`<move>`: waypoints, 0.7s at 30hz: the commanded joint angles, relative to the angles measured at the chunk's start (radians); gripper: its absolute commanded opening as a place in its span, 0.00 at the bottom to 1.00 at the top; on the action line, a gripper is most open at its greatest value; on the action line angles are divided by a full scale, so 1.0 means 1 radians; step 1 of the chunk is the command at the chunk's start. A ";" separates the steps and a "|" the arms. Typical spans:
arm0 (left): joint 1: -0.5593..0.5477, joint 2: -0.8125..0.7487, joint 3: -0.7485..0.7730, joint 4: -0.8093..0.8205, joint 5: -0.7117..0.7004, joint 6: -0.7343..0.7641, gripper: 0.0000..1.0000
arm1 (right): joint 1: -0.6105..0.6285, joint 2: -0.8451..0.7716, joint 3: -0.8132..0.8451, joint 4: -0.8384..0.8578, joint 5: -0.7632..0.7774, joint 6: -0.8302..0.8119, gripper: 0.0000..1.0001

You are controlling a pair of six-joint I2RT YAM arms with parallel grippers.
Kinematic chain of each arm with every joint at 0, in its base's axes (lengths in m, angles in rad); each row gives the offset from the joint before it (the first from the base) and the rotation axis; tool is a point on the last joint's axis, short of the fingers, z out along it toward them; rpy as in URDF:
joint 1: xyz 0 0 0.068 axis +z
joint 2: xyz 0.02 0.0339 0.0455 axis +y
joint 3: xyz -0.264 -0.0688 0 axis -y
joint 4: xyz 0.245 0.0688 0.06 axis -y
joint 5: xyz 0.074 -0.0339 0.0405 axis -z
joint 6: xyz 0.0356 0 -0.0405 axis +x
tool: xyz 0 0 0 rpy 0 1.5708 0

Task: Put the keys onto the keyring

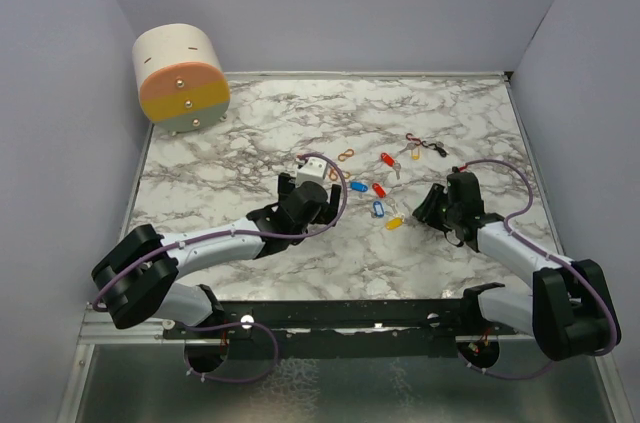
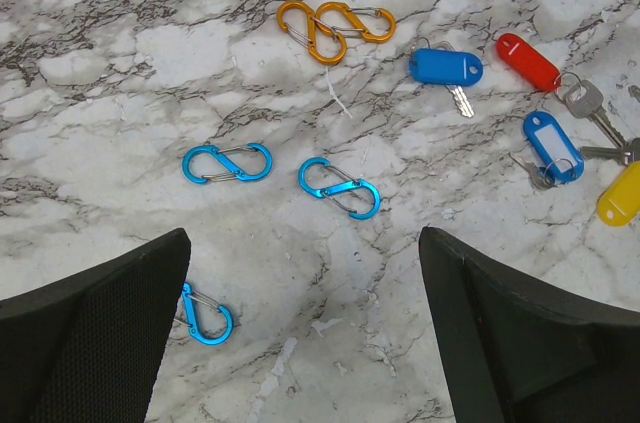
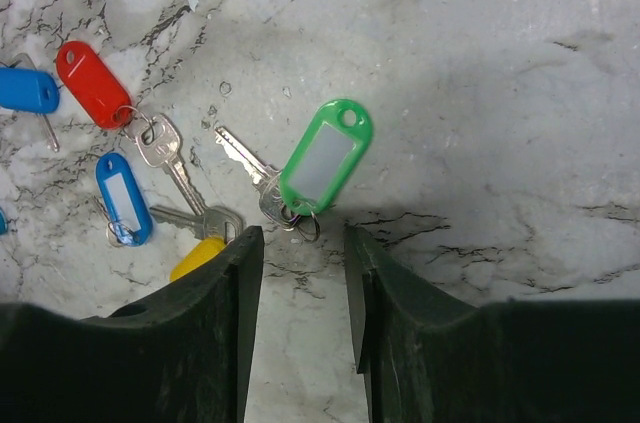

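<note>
From above, we see the marbled worktop [image 1: 250, 133] with the keys [image 1: 378, 189] scattered right of its middle, their red, blue and yellow tags lying between the two arms. The left gripper [image 1: 318, 198] is just left of them and the right gripper [image 1: 428, 209] just right of them; from here we cannot tell how wide either stands. A round cream, orange and grey box [image 1: 182, 78] lies on its side at the far left corner. From the left wrist, that gripper's fingers [image 2: 95, 343] stand wide apart at the bottom corners, with bare marble between them and nothing held. Ahead lie three blue figure-eight clips [image 2: 339, 188], one half hidden by the left finger, and farther off some orange clips [image 2: 330, 25]. To the right we see a solid blue tag [image 2: 446, 67] with its key, a red tag [image 2: 528, 61], a windowed blue tag [image 2: 552, 146] and a yellow tag [image 2: 620, 193] at the edge. From the right wrist, the right gripper is partly open, with a narrow strip of marble between its fingers and nothing gripped. Just beyond the fingertips lies a green tag [image 3: 326, 161] with a silver key [image 3: 245, 158] attached at its near end. Left of it lie the red, blue and windowed tags, and the yellow tag is partly hidden by the left finger.
</note>
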 commanded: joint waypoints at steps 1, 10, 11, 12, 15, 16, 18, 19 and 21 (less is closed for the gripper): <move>0.008 -0.027 -0.009 0.005 -0.022 -0.001 0.99 | 0.000 0.012 -0.015 0.021 -0.030 0.010 0.38; 0.019 -0.042 -0.027 0.005 -0.023 -0.004 0.99 | 0.000 0.026 -0.009 0.022 -0.015 0.016 0.29; 0.019 -0.043 -0.028 0.004 -0.023 -0.004 0.99 | 0.000 0.031 -0.007 0.020 -0.011 0.018 0.28; 0.021 -0.046 -0.032 0.004 -0.024 -0.005 0.99 | -0.001 0.035 -0.005 0.018 -0.008 0.018 0.28; 0.024 -0.049 -0.035 0.005 -0.020 -0.005 0.99 | 0.000 0.047 0.003 0.018 -0.007 0.018 0.25; 0.025 -0.048 -0.037 0.006 -0.019 -0.005 0.99 | 0.000 0.049 0.003 0.018 -0.006 0.018 0.24; 0.027 -0.048 -0.037 0.007 -0.017 -0.006 0.99 | 0.000 0.052 0.005 0.018 -0.003 0.019 0.21; 0.028 -0.046 -0.037 0.008 -0.017 -0.006 0.99 | 0.000 0.053 0.005 0.018 0.000 0.021 0.20; 0.030 -0.045 -0.039 0.008 -0.014 -0.007 0.99 | 0.000 0.052 0.005 0.017 0.004 0.022 0.15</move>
